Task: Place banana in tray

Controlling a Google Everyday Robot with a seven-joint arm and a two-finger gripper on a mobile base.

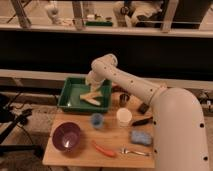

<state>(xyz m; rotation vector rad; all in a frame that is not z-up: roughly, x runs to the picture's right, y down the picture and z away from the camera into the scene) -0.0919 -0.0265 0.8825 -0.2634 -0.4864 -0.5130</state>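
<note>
1. A wooden bench (80, 155) stands before dark windows.
2. The gripper (93, 94) reaches into the tray (67, 92) at centre-left.
3. The banana (90, 98) lies inside; whether the fingers grip it, I cannot tell.

tray (70, 95) dark green | banana (90, 99) pale yellow | gripper (93, 90) over tray, off-white like the arm | bowl (67, 136) purple | carrot (104, 149) orange-red | cup (124, 116) white | sponge (141, 137) blue | bench (82, 155) light wood

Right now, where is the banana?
The banana lies inside the green tray at the table's back left, with the gripper right over it.
</note>
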